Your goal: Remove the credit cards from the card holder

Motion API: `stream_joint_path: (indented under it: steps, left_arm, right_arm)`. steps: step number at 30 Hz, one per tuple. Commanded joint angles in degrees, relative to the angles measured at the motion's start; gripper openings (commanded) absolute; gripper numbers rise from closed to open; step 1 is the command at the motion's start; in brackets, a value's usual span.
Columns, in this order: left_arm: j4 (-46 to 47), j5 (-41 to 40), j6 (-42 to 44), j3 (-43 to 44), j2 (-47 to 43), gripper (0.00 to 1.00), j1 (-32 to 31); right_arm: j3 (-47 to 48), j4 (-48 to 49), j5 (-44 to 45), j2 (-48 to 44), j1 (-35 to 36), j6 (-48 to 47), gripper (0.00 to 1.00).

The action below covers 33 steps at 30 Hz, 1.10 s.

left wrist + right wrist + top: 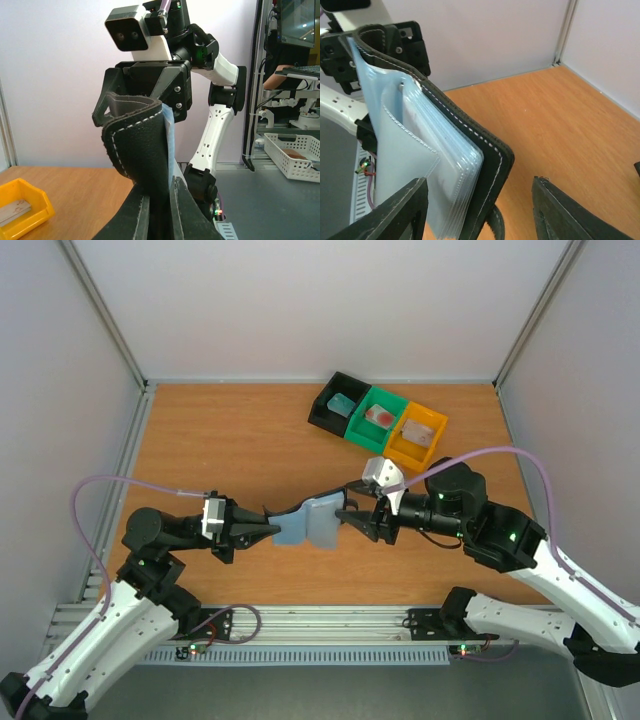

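Note:
The card holder hangs in the air between both arms, black cover outside, pale blue-grey pockets fanned open. My left gripper is shut on its left cover, pinching the leather between both fingers. My right gripper is open, its fingers standing either side of the holder's right edge. A teal-blue card, a red/pink card and a whitish card each lie in a tray. I cannot tell whether any pocket holds a card.
A black tray, a green tray and an orange tray stand in a row at the back right. The orange tray also shows in the left wrist view. White walls enclose the wooden table.

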Motion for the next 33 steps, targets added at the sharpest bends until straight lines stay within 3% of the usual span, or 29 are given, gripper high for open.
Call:
stream_joint_path:
  steps: [1,4,11,24,26,30,33]
  left_arm:
    - [3.6,0.3,0.1,-0.2,-0.9,0.00,0.0]
    - [3.7,0.2,0.1,-0.2,-0.9,0.00,0.0]
    - [4.0,0.5,0.0,0.1,-0.6,0.00,-0.1]
    - [4.6,0.9,-0.1,0.3,-0.1,0.00,-0.1]
    - [4.6,0.8,-0.2,0.2,-0.1,0.00,-0.1]
    - [3.7,-1.8,-1.0,0.1,-0.2,0.00,-0.1]
    - [0.9,-7.1,-3.0,0.1,0.3,0.00,-0.1]
  right_arm:
    - [1.8,0.3,2.2,0.6,-1.5,0.4,0.60]
    - [2.0,0.3,-0.5,0.7,-5.2,1.0,0.67]
    - [2.1,0.1,-17.3,4.9,-9.3,0.8,0.81]
    - [3.0,6.2,-31.1,12.5,-9.3,0.4,0.81]
    - [3.1,7.9,-34.5,13.4,-9.3,1.0,0.77]
    - [4.2,7.7,-36.6,15.1,-9.3,2.1,0.46]
    - [4.4,7.3,-38.8,15.9,-9.2,3.0,0.29]
